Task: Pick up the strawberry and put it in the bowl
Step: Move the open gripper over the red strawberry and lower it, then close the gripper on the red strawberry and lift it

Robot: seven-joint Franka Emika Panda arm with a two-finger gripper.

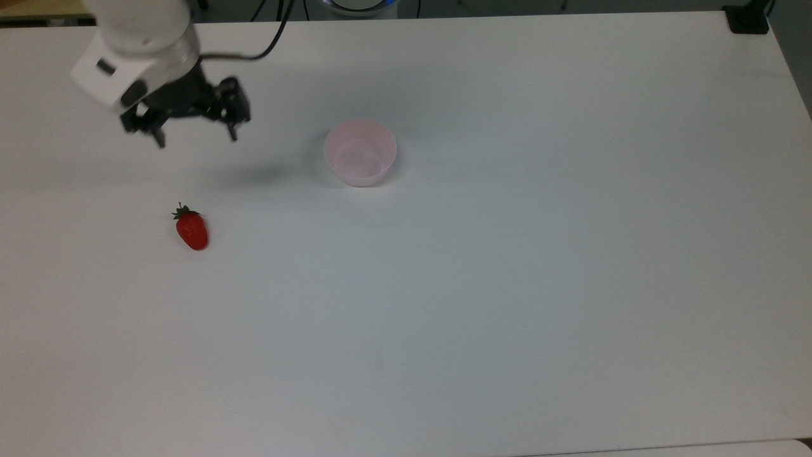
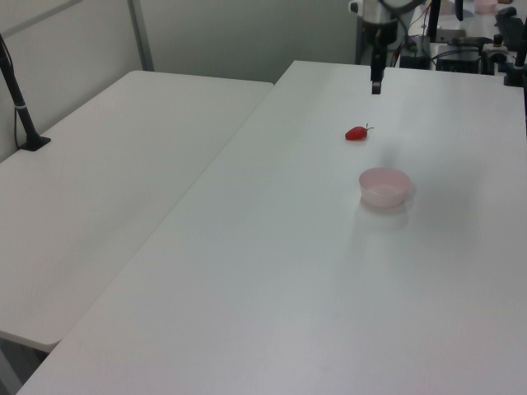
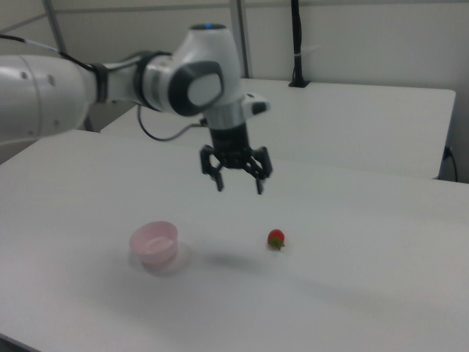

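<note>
A small red strawberry [image 1: 191, 230] with a green cap lies on the white table, toward the top view's left; it also appears as strawberry [image 2: 356, 132] and strawberry [image 3: 275, 237]. The pale pink bowl [image 1: 360, 152] stands empty near the table's middle, seen too as bowl [image 2: 384, 186] and bowl [image 3: 154, 243]. My gripper [image 1: 195, 137] hangs open above the table with nothing between its fingers, up and slightly left of the strawberry in the top view and well left of the bowl. In the right view the gripper [image 3: 239, 183] hovers high, between bowl and strawberry.
The white table [image 1: 507, 285] stretches wide around both objects. A second white table [image 2: 115, 181] adjoins it on the left view's left. A black post base [image 1: 747, 19] sits at the top view's far right corner. The white arm [image 3: 88, 81] reaches in from the right view's left.
</note>
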